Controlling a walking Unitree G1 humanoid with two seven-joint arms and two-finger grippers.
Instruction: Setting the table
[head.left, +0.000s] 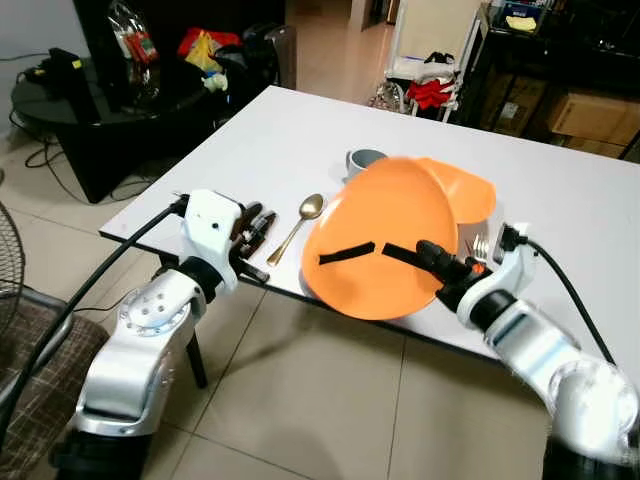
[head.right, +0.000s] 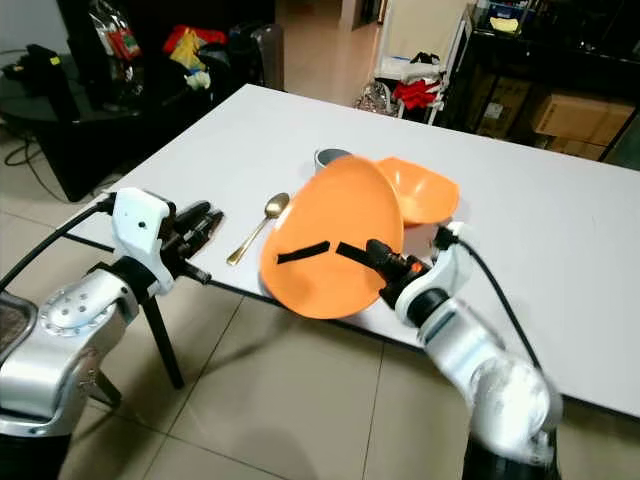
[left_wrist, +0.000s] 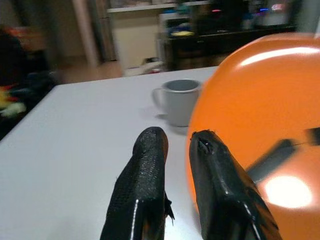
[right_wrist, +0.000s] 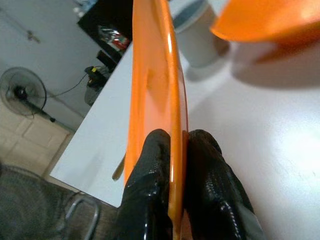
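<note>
My right gripper (right_wrist: 172, 139) is shut on the rim of a large orange plate (head.left: 385, 230), which it holds tilted nearly on edge over the front edge of the white table (head.left: 300, 130). Behind the plate stands an orange bowl (head.left: 470, 190), and a grey mug (left_wrist: 180, 100) sits on the table just beyond the plate. A gold spoon (head.left: 297, 225) lies to the plate's left, and a fork (head.left: 481, 245) shows by my right wrist. My left gripper (head.left: 258, 225) hovers above the table's front edge beside the spoon, fingers together and holding nothing.
A black round side table (head.left: 60, 110) with bags stands at the far left, with a fan (head.left: 8, 250) nearer. A rack with red clothes (head.left: 432, 90) and shelves with cardboard boxes (head.left: 590, 115) stand behind the table. Tiled floor lies below the front edge.
</note>
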